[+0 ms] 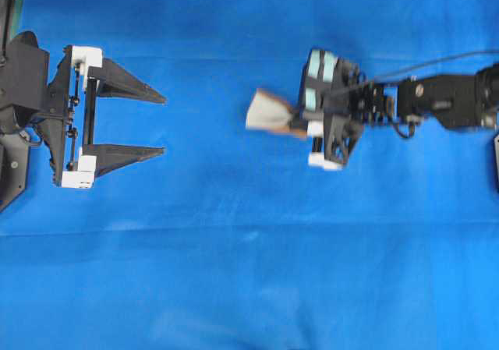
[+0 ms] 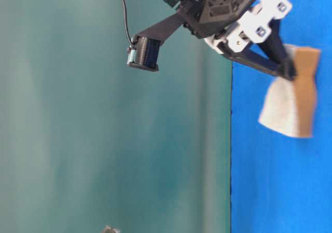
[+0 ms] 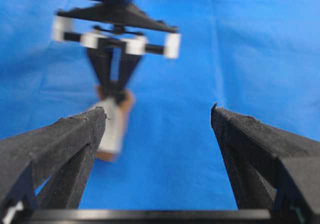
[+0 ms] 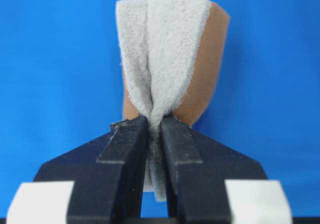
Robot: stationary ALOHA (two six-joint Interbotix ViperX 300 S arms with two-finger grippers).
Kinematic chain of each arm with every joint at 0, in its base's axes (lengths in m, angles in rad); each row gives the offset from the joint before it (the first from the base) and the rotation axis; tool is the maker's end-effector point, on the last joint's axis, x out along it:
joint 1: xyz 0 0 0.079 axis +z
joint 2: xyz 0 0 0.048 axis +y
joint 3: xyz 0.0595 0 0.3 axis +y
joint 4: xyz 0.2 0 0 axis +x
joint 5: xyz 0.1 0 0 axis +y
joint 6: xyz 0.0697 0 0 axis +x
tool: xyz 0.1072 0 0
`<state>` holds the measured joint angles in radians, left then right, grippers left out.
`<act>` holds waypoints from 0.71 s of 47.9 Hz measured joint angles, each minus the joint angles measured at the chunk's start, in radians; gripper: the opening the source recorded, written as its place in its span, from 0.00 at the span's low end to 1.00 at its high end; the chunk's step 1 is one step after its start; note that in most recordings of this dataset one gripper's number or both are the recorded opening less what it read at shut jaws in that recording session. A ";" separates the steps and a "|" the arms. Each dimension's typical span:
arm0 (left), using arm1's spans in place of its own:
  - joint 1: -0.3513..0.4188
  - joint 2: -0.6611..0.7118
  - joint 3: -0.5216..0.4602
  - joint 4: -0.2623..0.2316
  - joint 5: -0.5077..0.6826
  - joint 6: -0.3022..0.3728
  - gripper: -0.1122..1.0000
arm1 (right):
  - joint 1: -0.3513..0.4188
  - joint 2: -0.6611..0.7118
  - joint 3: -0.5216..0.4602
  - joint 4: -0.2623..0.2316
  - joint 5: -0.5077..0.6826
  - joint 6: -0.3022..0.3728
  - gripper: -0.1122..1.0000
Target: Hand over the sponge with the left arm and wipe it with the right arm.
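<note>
Blue cloth covers the whole surface (image 1: 234, 272), lightly creased, with a faint fold line running across it below the sponge (image 1: 273, 114). Seen from table level, a plain teal-green wall (image 2: 104, 129) stands behind the cloth's edge. The right gripper (image 1: 300, 120) pinches the sponge tightly at one end, so the soft pad flares outward above the cloth. Well apart from the sponge, the left gripper (image 1: 160, 124) faces it, spread wide and holding nothing.

Sponge (image 4: 167, 59) — grey fuzz over orange-brown — pinched, creased, in the right claw (image 4: 154, 129).
</note>
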<state>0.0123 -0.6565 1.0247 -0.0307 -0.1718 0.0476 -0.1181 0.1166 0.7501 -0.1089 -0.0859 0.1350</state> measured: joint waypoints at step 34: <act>0.000 0.000 0.000 0.000 0.000 0.000 0.85 | 0.075 0.002 0.002 -0.020 0.029 0.109 0.23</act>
<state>0.0123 -0.6565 1.0247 -0.0307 -0.1718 0.0476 -0.0430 0.1181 0.7517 -0.1289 -0.0568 0.2439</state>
